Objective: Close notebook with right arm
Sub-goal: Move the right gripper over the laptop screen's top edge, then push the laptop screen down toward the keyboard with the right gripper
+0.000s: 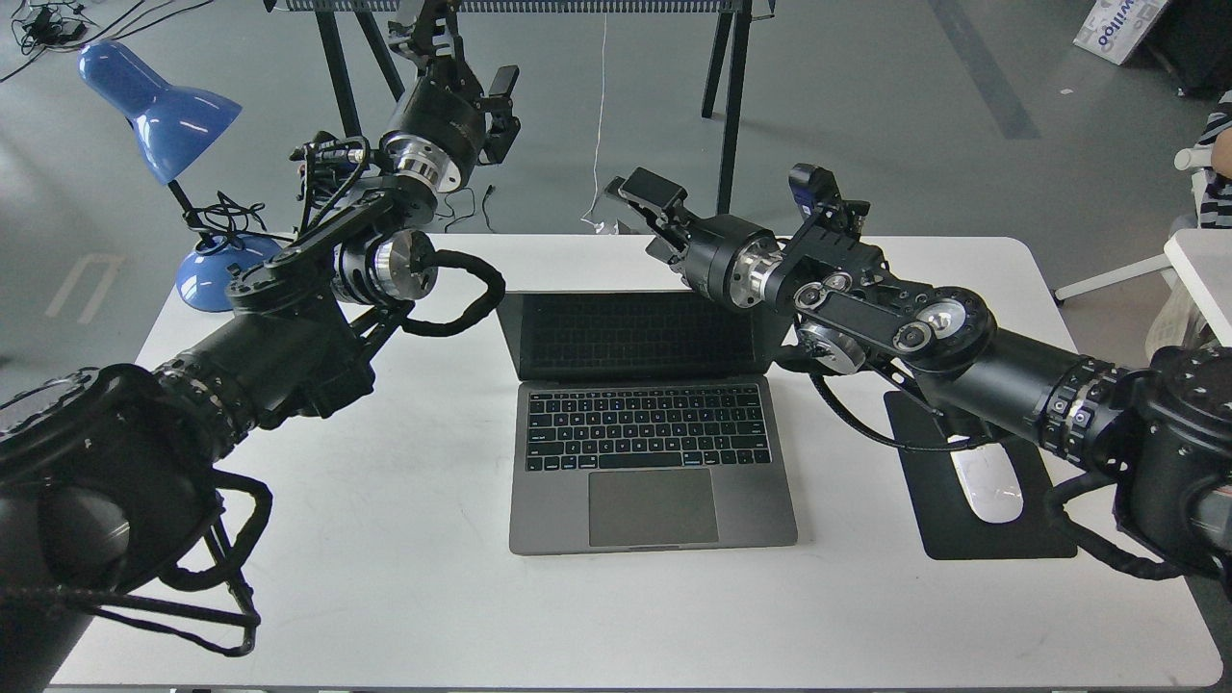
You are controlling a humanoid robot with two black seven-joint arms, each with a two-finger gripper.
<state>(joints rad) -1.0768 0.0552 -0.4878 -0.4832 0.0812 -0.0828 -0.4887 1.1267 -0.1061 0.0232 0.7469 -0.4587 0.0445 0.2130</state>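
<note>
Head view shows the notebook (650, 423) lying open at the middle of the white table (385, 577), its dark screen tilted back and the right arm (895, 327) crossing in front of the screen's right edge, hiding that corner. The right gripper (626, 197) hovers above the lid's far edge, jaws slightly spread and holding nothing. The left gripper (423, 34) is raised at the frame's top, its jaws open and empty; the right arm also covers part of the mouse (987, 486).
</note>
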